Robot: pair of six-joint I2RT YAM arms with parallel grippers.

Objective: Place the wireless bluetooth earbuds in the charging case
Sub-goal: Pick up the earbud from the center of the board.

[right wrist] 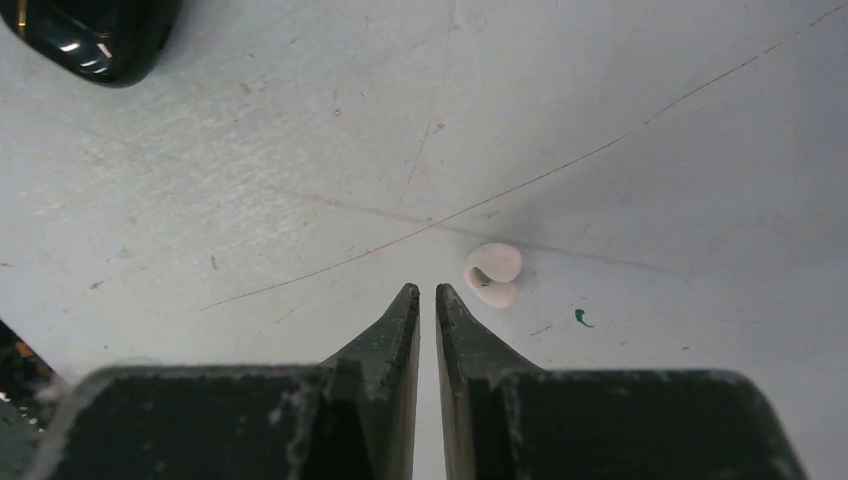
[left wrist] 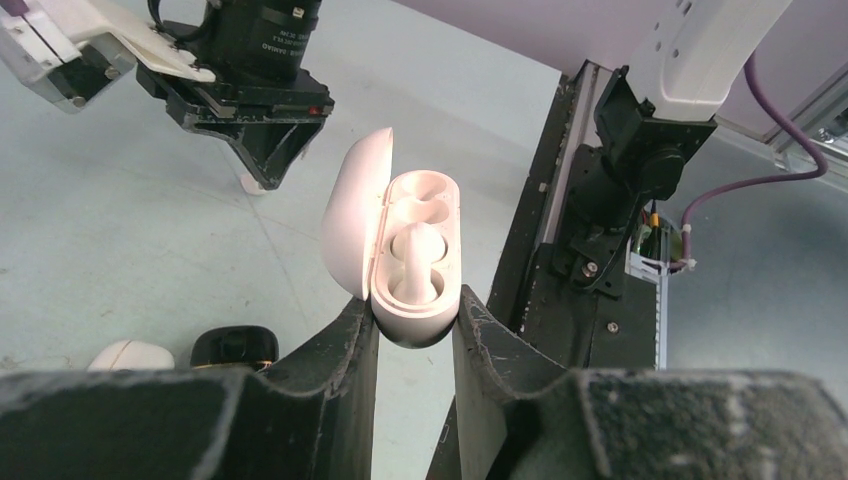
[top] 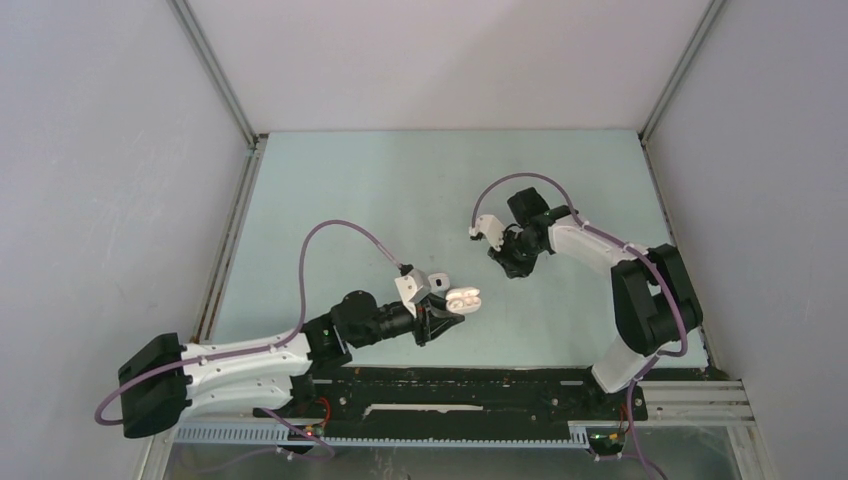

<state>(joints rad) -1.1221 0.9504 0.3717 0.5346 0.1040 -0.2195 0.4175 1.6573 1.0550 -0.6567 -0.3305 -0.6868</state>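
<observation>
Your right claw (right wrist: 427, 292) is pinched nearly shut and empty. Spread it and centre it over the earbud (right wrist: 493, 273) mid-worktop. Your left claw (left wrist: 415, 300) grips the open case (left wrist: 420, 240) by the near edge.

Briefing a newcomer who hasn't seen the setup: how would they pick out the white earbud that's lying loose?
Find the right gripper above the pale table. The white earbud lies just beside its fingertips. It is tiny and curled, unlike the glossy black case farther off and the white charging case held by the left gripper.
</observation>
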